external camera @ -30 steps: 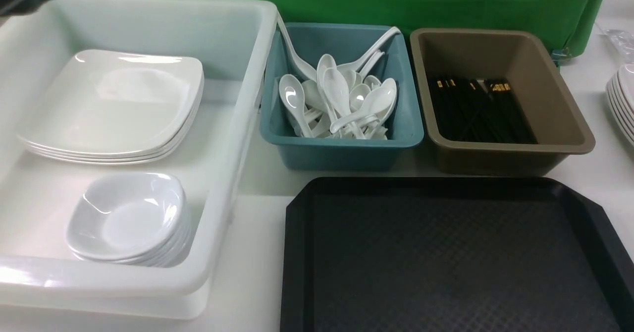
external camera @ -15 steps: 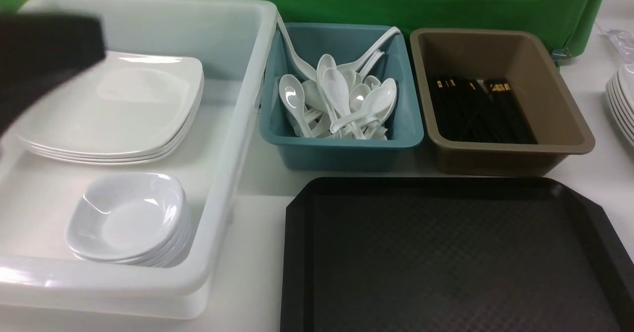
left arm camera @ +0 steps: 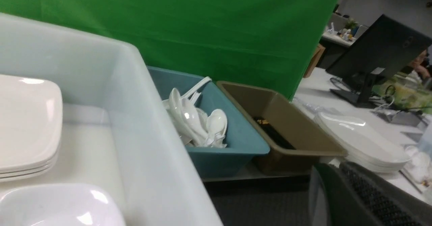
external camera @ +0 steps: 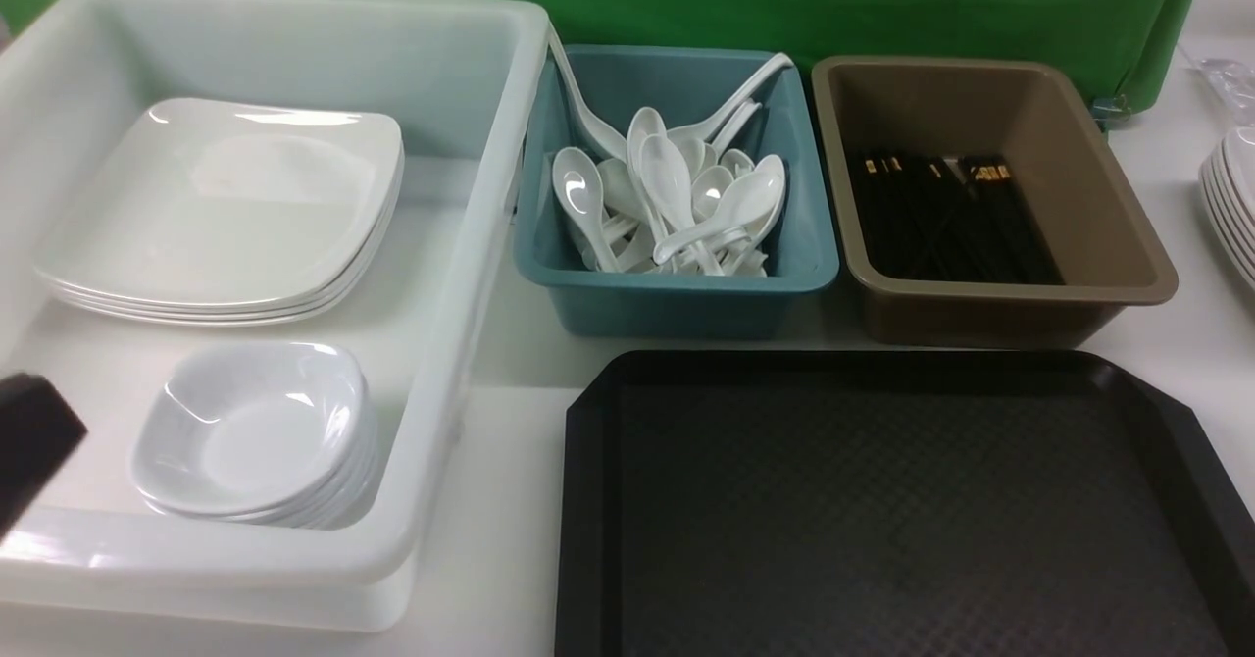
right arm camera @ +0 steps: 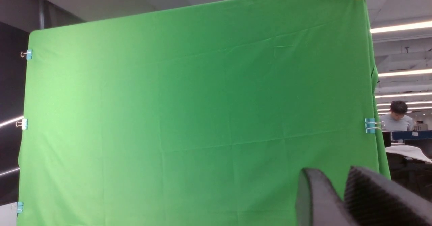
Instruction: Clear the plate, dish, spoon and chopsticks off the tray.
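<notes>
The black tray [external camera: 882, 520] lies at the front right with nothing on its floor. White plates [external camera: 225, 206] are stacked at the back of the big white tub [external camera: 471, 245], and small deep dishes [external camera: 255, 431] are stacked nearer in the same tub. Spoons [external camera: 677, 196] fill the teal bin [external camera: 677, 294]. Black chopsticks [external camera: 941, 216] lie in the brown tub [external camera: 1128, 245]. My left gripper [left arm camera: 332, 165] is shut and empty; a dark part of that arm [external camera: 29, 446] shows at the far left edge. My right gripper [right arm camera: 332, 172] faces the green screen, its tips slightly apart, holding nothing.
Another stack of white plates [external camera: 1233, 196] sits on the table at the far right edge. A green backdrop [external camera: 784, 0] closes off the back. White tabletop [external camera: 510, 373] shows between the white tub and the tray.
The dark left arm has swept from the upper left corner down to the lower left edge of the front view. Nothing in the tubs or on the tray has moved.
</notes>
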{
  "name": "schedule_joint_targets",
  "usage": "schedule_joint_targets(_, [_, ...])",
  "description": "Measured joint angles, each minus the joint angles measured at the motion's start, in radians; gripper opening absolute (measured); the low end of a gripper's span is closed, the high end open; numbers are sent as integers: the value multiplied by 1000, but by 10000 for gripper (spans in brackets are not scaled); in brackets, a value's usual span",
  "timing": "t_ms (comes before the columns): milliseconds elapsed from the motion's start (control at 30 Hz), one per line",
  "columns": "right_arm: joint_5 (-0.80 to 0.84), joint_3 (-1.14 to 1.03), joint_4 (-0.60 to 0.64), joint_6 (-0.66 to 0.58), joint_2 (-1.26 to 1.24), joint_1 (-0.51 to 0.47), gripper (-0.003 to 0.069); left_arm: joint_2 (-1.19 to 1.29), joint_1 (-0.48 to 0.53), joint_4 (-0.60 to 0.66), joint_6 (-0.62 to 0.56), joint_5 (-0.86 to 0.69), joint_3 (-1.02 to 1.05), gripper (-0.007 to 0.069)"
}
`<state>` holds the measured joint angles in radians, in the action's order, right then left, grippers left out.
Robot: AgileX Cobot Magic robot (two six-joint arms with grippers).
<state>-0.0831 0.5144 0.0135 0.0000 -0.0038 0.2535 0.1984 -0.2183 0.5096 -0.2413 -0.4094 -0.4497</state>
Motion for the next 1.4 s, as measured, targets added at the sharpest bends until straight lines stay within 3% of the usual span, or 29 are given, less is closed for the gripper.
schedule_joint_targets(433, [0, -1, 1, 0, 0, 0, 199, -20, 6, -247, 8, 11, 30, 10])
schedule_joint_targets(700, [0, -1, 1, 0, 0, 0, 229, -197, 239, -336, 66, 251, 348, 10])
schedule_joint_targets(867, [0, -1, 1, 0, 0, 0, 235, -197, 260, -487, 234, 261, 455, 12])
schedule_joint_targets(1400, [0, -1, 2, 7, 0, 0, 237, -197, 260, -411, 215, 186, 456, 12])
